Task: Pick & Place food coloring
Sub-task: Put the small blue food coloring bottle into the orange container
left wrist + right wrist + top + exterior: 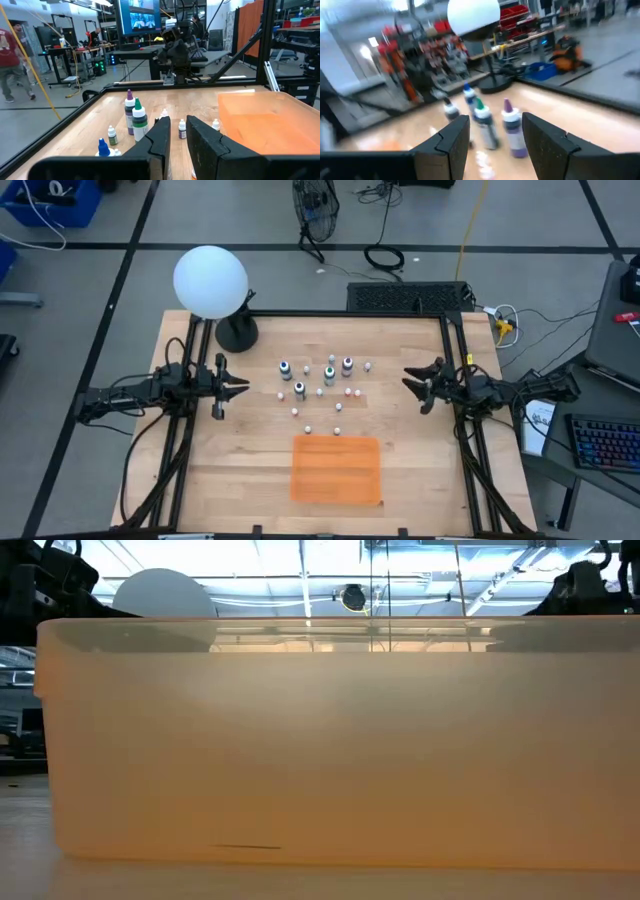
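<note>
Robotics lab: workbenches (75, 50), monitor (140, 15)

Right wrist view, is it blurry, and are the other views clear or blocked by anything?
Right wrist view: smeared with motion blur, though the food coloring bottles still read between the open right gripper. Left wrist view: sharp on the bottles and the open left gripper. Low view: almost wholly blocked by the translucent orange container. High view: evenly lit, with the white globe lamp bright.
</note>
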Available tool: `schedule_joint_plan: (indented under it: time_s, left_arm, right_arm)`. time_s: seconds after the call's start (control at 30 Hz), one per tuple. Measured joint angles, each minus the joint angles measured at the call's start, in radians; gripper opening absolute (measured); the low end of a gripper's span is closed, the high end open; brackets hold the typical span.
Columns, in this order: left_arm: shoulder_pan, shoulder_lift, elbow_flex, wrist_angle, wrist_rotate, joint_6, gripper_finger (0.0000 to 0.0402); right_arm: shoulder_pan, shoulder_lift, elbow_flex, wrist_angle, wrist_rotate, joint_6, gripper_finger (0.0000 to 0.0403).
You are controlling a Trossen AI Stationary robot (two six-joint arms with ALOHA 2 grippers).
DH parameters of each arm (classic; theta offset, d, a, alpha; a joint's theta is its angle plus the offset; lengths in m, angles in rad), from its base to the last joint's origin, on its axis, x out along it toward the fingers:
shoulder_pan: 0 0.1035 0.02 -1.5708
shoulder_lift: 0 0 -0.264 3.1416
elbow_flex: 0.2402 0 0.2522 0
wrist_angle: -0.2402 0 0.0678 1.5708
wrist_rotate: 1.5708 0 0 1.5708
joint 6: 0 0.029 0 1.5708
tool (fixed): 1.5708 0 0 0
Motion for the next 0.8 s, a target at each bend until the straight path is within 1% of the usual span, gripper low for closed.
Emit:
schedule_joint_plan:
  time_s: [0.07,0.1,0.13,0.2,0.3,0.43,0.57,0.67,0.73,0.8]
  left_arm:
    - [0.0,0.0,0.0,0.0,0.0,0.0,0.0067]
    - [0.0,0.0,0.0,0.0,0.0,0.0,0.0067]
    - [0.0,0.0,0.0,0.0,-0.002,0.0,0.0067]
    - [0.0,0.0,0.0,0.0,-0.008,0.0,0.0067]
    - [0.0,0.0,0.0,0.001,-0.017,0.0,0.0067]
    - [0.0,0.0,-0.001,0.003,-0.017,0.0,0.0067]
    - [0.0,0.0,-0.001,0.003,-0.017,0.0,0.0067]
    - [0.0,0.0,-0.001,0.004,-0.017,0.0,0.0067]
    - [0.0,0.0,-0.001,0.004,-0.017,0.0,0.0067]
    - [0.0,0.0,-0.001,0.004,-0.017,0.0,0.0067]
  right_arm:
    - [-0.025,0.05,0.044,-0.022,-0.012,-0.044,0.0169]
    - [-0.041,0.089,0.081,-0.073,-0.014,-0.06,0.0169]
    - [-0.058,0.139,0.127,-0.087,-0.012,-0.075,0.0169]
    - [-0.096,0.259,0.242,-0.13,-0.01,-0.092,0.0169]
    - [-0.166,0.495,0.431,-0.302,-0.026,-0.11,0.0169]
    - [-0.273,0.807,0.72,-0.545,-0.114,-0.145,0.0173]
    - [-0.371,1.09,0.94,-0.747,-0.269,-0.227,0.0195]
    - [-0.424,1.255,1.062,-0.865,-0.333,-0.252,0.022]
    - [-0.446,1.35,1.103,-0.918,-0.333,-0.263,0.0239]
    - [-0.463,1.422,1.117,-0.926,-0.332,-0.274,0.0257]
